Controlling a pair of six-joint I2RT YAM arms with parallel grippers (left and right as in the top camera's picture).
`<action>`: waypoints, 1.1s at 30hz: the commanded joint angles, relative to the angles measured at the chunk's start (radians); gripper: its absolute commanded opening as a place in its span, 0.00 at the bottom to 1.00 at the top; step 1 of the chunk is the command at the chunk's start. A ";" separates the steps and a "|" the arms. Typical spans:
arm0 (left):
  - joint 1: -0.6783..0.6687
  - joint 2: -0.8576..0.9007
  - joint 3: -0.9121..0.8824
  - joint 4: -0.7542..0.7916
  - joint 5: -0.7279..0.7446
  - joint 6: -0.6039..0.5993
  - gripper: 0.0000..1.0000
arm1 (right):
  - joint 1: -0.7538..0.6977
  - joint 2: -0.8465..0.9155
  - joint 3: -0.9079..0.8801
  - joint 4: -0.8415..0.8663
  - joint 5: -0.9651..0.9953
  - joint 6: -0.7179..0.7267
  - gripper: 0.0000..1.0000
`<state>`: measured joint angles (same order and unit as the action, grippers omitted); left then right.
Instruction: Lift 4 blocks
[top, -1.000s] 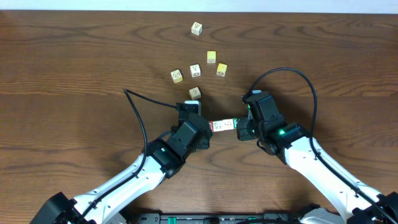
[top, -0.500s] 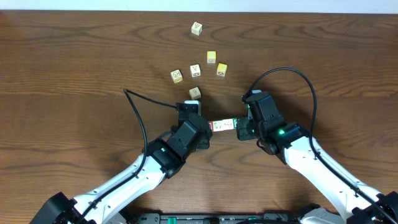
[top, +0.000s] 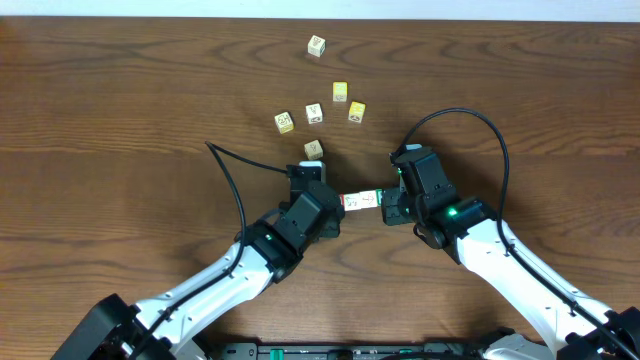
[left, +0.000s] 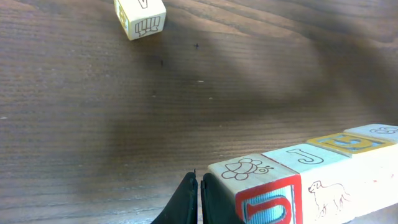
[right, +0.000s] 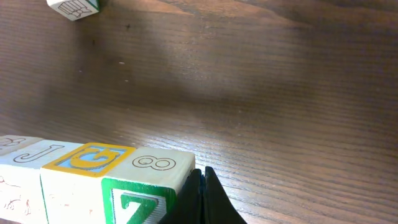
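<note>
- Nearest the robot, both arms reach in over the bench (top: 120, 120) and angle toward each other. This sets the two hands facing one another along a single line.
- The left hand (left: 199, 198) has its fingers pressed together with nothing between them. It works as a blunt pusher, its tips butting against the outer end of the red-faced block (left: 264, 190).
- The right hand (right: 203, 194) is closed in the same way, also empty. Its tips press against the outer side of the green Z block (right: 144, 198).
- Between them lies the row of four blocks (top: 361, 200), face to face in a straight bar. From the left hand's end it runs red-faced block, J block (left: 306, 155), yellow-framed block (left: 348, 144), then green Z block.
- The likely reason for this hold is that neither hand could span four cubes, so squeezing from both ends turns them into one liftable bar.
- Only end pressure and friction appear to keep the bar together, so uneven pushing or a tilt could make it buckle in the middle.
- A broad soft shadow under the row hints that it may be off the bench, but that cannot be told for sure.
- Just beyond the left hand sits the nearest loose cube (top: 313, 148), apart from the row.
- Farther back are the other loose cubes (top: 314, 112) and a lone far cube (top: 317, 45), all untouched and clear of the lift.
</note>
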<state>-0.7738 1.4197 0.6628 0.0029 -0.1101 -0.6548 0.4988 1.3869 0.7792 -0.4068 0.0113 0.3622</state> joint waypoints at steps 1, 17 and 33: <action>-0.052 0.000 0.075 0.056 0.188 -0.013 0.07 | 0.089 0.006 0.040 0.029 -0.251 -0.004 0.01; -0.052 0.000 0.075 0.057 0.188 -0.013 0.07 | 0.089 0.006 0.040 0.025 -0.240 -0.008 0.01; -0.051 0.000 0.074 0.051 0.188 -0.013 0.07 | 0.089 0.006 0.039 0.024 -0.221 -0.011 0.01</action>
<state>-0.7734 1.4208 0.6628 0.0036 -0.1078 -0.6556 0.5056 1.3869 0.7792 -0.4080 0.0269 0.3550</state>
